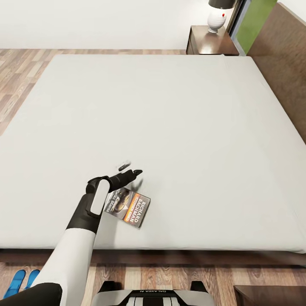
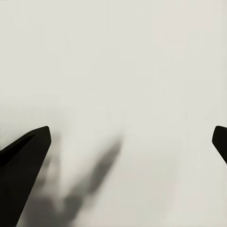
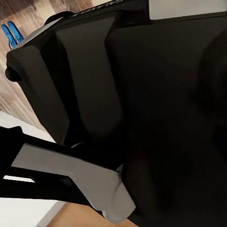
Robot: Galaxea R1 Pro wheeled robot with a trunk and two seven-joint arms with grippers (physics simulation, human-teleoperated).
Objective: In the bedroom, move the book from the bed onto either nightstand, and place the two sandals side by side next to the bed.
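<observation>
Bedroom floor in wood plank surrounds the bed [image 1: 161, 123], whose light mattress takes up most of the head view, with the dark headboard along the far right side. I have the robot parked at the near edge of the bed frame.

Step in hand: book pickup. The book [image 1: 129, 207] lies flat on the mattress near the near edge, cover up, its orange band visible. My left arm reaches over it, and the left gripper [image 1: 129, 169] sits just beyond the book's far edge, above the mattress. In the left wrist view the two dark fingertips [image 2: 26, 156] stand wide apart with bare mattress and their shadow between them, so the jaws are spread and hold nothing. The book does not lie between them.

The right wrist view looks onto the robot's own dark body panels; I cannot tell whether the right gripper is apart or together.

Destination: the nightstand [image 1: 212, 42] stands at the far right corner of the bed beside the headboard, well apart from the book, with a lamp [image 1: 219, 15] on its top.

The sandals [image 1: 19, 282] lie on the floor at the lower left, close together by the bed's near side.

Next move, as I judge it: draw the left gripper back over the book, lower it, and catch one edge, since a thin paperback lying flat gives little to grip. The nightstand looks out of reach from this position, so I expect to drive the base round first.
</observation>
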